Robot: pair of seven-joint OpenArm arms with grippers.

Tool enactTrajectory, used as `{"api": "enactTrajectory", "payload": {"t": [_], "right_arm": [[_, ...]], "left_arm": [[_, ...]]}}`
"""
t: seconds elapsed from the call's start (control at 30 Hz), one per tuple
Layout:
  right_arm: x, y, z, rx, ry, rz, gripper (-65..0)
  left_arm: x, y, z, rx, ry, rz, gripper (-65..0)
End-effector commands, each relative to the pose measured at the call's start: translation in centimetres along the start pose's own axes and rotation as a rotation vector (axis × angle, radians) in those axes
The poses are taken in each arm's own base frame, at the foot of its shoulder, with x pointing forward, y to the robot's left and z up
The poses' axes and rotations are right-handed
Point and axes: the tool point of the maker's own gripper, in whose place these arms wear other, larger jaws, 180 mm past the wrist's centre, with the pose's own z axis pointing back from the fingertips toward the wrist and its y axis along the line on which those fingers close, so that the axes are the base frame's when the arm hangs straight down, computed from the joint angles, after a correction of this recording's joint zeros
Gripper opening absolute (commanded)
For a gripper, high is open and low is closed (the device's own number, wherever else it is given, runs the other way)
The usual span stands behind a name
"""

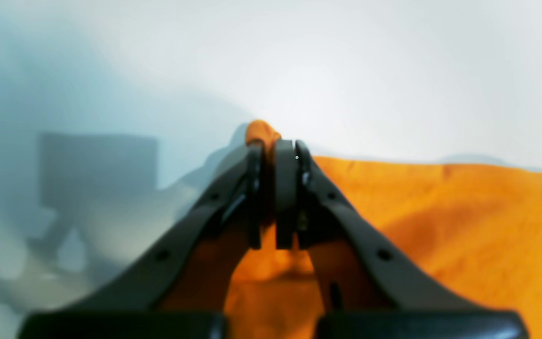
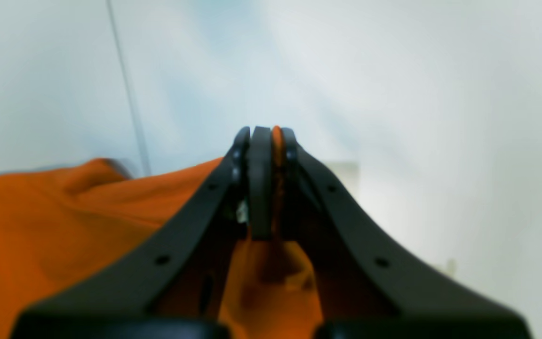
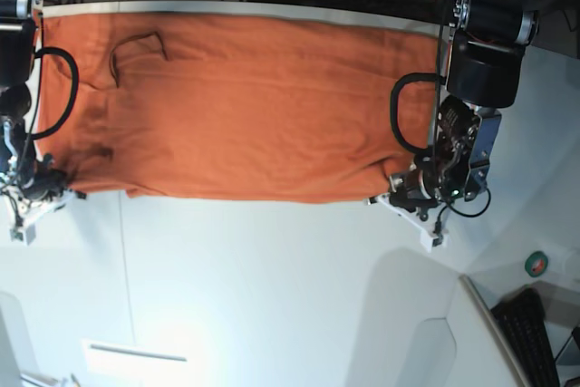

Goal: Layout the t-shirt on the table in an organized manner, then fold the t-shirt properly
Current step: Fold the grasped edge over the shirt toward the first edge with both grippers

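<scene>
The orange t-shirt (image 3: 245,106) lies spread wide across the far part of the white table (image 3: 290,287). My left gripper (image 3: 395,189) is at the shirt's near right corner. In the left wrist view it (image 1: 275,146) is shut on a fold of the t-shirt (image 1: 464,221), and a nub of cloth sticks out past the tips. My right gripper (image 3: 56,189) is at the near left corner. In the right wrist view it (image 2: 266,134) is shut on the t-shirt (image 2: 40,221), with an orange sliver between the pads. The collar tag is hidden.
A thin dark seam (image 2: 127,94) runs across the table. The table's far edge (image 3: 227,8) lies just beyond the shirt. A green tape roll (image 3: 537,265) and a keyboard (image 3: 535,328) are on a lower surface at the near right. Black cables (image 3: 403,115) loop beside both arms.
</scene>
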Motion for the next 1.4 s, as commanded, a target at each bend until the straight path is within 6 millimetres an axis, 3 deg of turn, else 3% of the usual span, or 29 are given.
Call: {"api": "enactTrajectory", "payload": {"t": [0.0, 0.23, 0.67, 0.87, 0.97, 1.27, 1.37], "right_arm": [[1.9, -0.5, 0.7, -0.006, -0.055, 0.011, -65.0], [1.8, -0.3, 1.5, -0.003, -0.078, 0.042, -65.0], [2.2, 0.7, 2.5, 0.021, -0.136, 0.079, -65.0], [2.1, 1.4, 2.7, 0.054, -0.167, 0.099, -65.0], [2.1, 1.4, 2.7, 0.053, -0.166, 0.098, -65.0], [2.1, 1.2, 2.7, 0.050, -0.165, 0.106, -65.0], [2.0, 1.3, 2.7, 0.052, -0.164, 0.106, -65.0]], "left_arm": [[2.9, 0.2, 1.1, -0.005, -0.072, 0.008, -65.0], [3.1, 0.1, 3.0, -0.021, -0.075, -0.012, -65.0], [3.7, 0.7, 3.5, -0.012, -0.089, -0.022, -65.0], [5.5, -0.7, 3.6, -0.034, -0.118, -0.046, -65.0], [4.7, -1.8, 3.3, -0.046, -0.097, -0.092, -65.0], [6.4, -3.5, 5.8, -0.091, -0.195, -0.121, -65.0], [4.8, -2.8, 5.7, -0.083, -0.162, -0.112, -65.0]]}}
